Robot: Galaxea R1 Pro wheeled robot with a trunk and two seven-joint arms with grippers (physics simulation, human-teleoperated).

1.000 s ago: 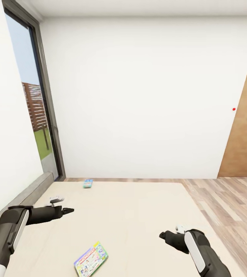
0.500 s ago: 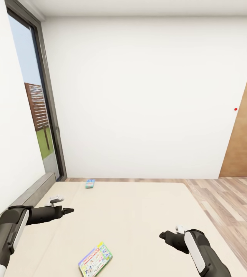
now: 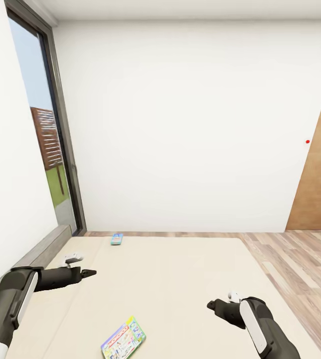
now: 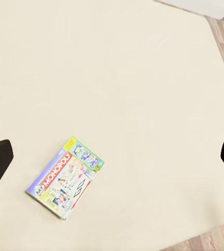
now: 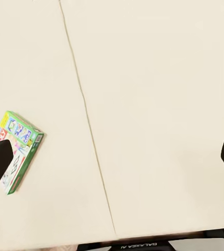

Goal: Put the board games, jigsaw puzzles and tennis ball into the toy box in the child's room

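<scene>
The bed (image 3: 180, 279) is spreading out in front of the robot, beige and bare but for two board games. The Monopoly box (image 3: 123, 339) is lying flat at the near edge, between the arms, its long axis slanting from near left to far right. A smaller blue box (image 3: 116, 239) is sitting at the far edge. The left tool (image 3: 88, 272) and the right tool (image 3: 214, 304) are both hanging wide and empty. The Monopoly box is lying near and right of the left tool, near and left of the right; neither arm looks clearly nearer.
</scene>
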